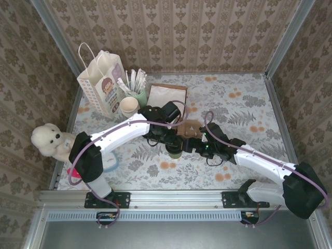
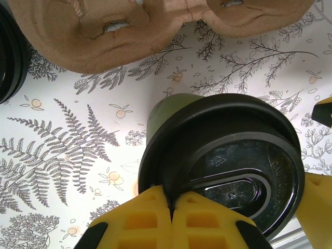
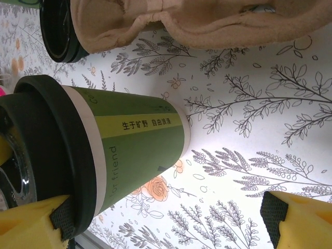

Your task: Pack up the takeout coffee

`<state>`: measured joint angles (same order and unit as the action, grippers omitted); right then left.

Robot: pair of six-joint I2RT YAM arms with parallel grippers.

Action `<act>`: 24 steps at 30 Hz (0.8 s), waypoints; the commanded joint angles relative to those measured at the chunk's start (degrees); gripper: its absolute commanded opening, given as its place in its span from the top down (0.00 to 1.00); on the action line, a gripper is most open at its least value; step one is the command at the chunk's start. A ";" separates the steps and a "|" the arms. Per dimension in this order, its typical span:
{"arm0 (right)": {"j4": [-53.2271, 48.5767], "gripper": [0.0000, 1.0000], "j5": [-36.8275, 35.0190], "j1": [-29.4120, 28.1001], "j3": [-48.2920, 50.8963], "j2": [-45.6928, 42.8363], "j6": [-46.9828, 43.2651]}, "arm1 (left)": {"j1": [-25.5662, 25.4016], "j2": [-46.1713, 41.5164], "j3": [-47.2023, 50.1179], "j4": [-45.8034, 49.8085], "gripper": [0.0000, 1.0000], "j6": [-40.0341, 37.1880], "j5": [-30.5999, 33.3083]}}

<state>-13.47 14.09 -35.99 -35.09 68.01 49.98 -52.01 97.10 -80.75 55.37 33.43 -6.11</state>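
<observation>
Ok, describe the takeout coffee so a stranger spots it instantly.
Find the brown pulp carrier mid-table. The takeout coffee stands just on its near side. It is olive-green with a black lid on, unlike the lidless cream cups by the paper bag.

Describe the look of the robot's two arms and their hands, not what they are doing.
The left arm and right arm have glossy white shells between chunky black joints, and a thin mauve cable loops along each. The left hand and right hand have bright yellow plastic fingers with moulded rectangular recesses and black pads at the inner tips.
</observation>
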 commanded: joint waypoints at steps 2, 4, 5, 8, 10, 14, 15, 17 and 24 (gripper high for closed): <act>-11.51 0.07 -3.73 0.13 4.91 6.03 2.56 | 0.03 6.50 7.07 7.75 1.00 -3.46 -1.92; -12.39 0.07 -3.69 0.15 5.12 6.77 2.67 | 0.45 7.06 8.21 8.06 1.00 -4.60 -2.80; -12.81 0.07 -3.92 0.21 5.02 6.93 2.67 | 0.59 7.56 8.63 7.96 1.00 -5.12 -3.41; -13.08 0.06 -3.97 0.30 2.83 6.41 1.47 | 0.76 8.55 6.93 9.12 1.00 -6.72 -3.00; -10.95 0.05 -1.47 0.48 0.51 4.75 -0.21 | 0.94 8.40 3.76 10.66 1.00 -7.64 -1.40; -2.03 0.03 6.58 3.62 -2.77 0.59 -0.35 | 0.83 5.09 -2.70 8.56 1.00 -9.29 1.57; -1.45 0.03 7.53 4.80 -3.52 0.18 -0.32 | 0.83 4.46 -3.72 8.14 1.00 -10.07 2.47; -1.31 0.03 8.59 8.16 -4.57 -0.32 -0.47 | 0.86 4.11 -5.49 8.03 1.00 -12.02 5.06; -2.29 0.03 13.99 12.28 -7.27 4.23 -4.93 | 0.39 4.68 -7.75 7.83 1.00 -16.44 6.89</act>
<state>-14.68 23.07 -23.75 -39.86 69.71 48.12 -51.27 100.71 -87.53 61.43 20.27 -2.26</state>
